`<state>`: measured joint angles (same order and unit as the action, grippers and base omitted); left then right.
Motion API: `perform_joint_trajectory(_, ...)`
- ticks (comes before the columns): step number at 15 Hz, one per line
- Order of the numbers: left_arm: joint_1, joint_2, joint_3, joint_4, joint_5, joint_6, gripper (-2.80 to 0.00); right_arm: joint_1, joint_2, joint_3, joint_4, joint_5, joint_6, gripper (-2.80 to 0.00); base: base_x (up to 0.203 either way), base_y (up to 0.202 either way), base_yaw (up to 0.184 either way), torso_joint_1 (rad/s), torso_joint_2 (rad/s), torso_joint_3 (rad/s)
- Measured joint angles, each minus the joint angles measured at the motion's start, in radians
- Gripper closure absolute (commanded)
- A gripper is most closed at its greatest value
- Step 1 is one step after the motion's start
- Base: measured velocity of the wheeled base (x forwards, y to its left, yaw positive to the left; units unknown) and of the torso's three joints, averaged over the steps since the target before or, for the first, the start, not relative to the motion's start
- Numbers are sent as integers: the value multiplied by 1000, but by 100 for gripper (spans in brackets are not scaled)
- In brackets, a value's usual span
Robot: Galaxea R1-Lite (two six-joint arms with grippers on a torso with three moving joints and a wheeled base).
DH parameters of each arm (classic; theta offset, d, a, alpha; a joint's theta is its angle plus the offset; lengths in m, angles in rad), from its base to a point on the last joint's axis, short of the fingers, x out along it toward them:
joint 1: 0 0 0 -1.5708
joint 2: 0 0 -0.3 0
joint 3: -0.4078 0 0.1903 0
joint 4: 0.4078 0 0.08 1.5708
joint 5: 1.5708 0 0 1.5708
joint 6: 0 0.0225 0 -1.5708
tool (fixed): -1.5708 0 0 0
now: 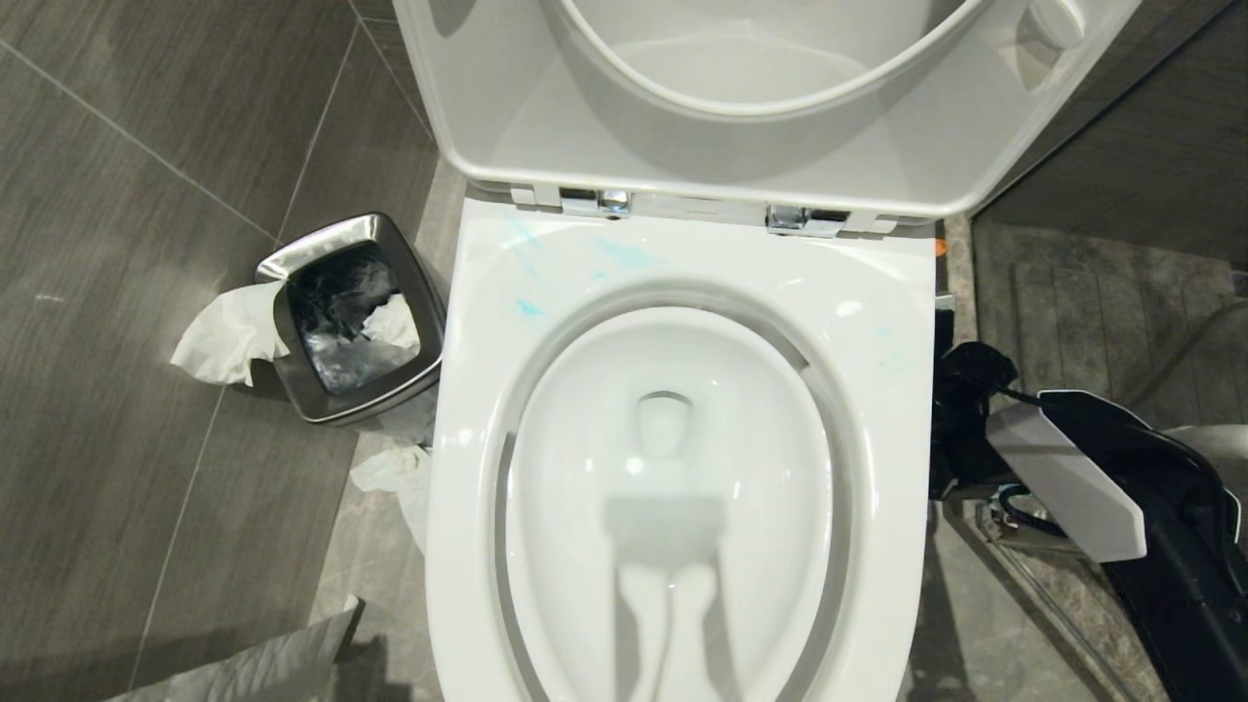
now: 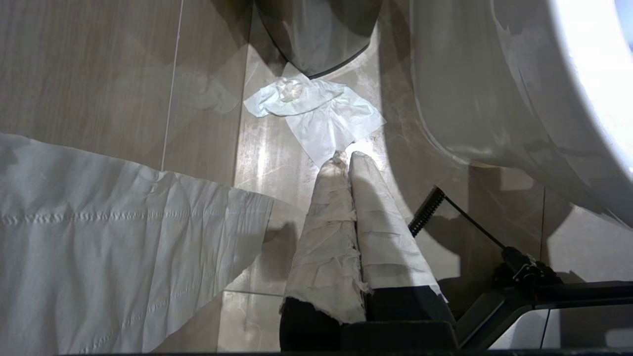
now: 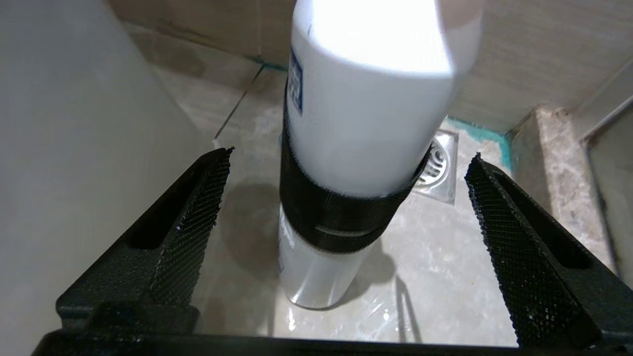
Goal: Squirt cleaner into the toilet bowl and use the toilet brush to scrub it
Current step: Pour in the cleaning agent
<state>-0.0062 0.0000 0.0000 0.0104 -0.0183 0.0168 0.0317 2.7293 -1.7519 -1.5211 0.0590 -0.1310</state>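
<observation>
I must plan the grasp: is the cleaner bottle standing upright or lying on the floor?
Upright. In the right wrist view the cleaner stands on its base on the tiled floor, between the spread fingers of the open right gripper, untouched.

Open toilet bowl (image 1: pixel 682 292), steel bin (image 1: pixel 351 322) beside, tissue (image 1: pixel 226 331)

A: How many toilets? One toilet bowl (image 1: pixel 682 468), and beside it one steel bin (image 1: pixel 351 322).

B: Bottles? One cleaner (image 3: pixel 356 138), standing near one floor drain (image 3: pixel 440 170).

A: Loose tissues by the bin? Two in the head view, one (image 1: pixel 229 331) draped at its rim, one (image 1: pixel 400 478) on the floor.
</observation>
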Motion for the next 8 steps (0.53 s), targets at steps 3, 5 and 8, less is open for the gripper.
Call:
perform_joint_trajectory(3, 0, 0, 0, 0, 0, 0, 0, 0, 20, -37, 0, 0, -2, -280, 0, 0, 0, 0, 0, 0)
perform_joint_trajectory(5, 0, 0, 0, 0, 0, 0, 0, 0, 30, -56, 0, 1, 0, -280, 0, 0, 0, 0, 0, 0)
perform_joint_trajectory(8, 0, 0, 0, 0, 0, 0, 0, 0, 47, -88, 18, 1, 0, -280, 0, 0, 0, 0, 0, 0)
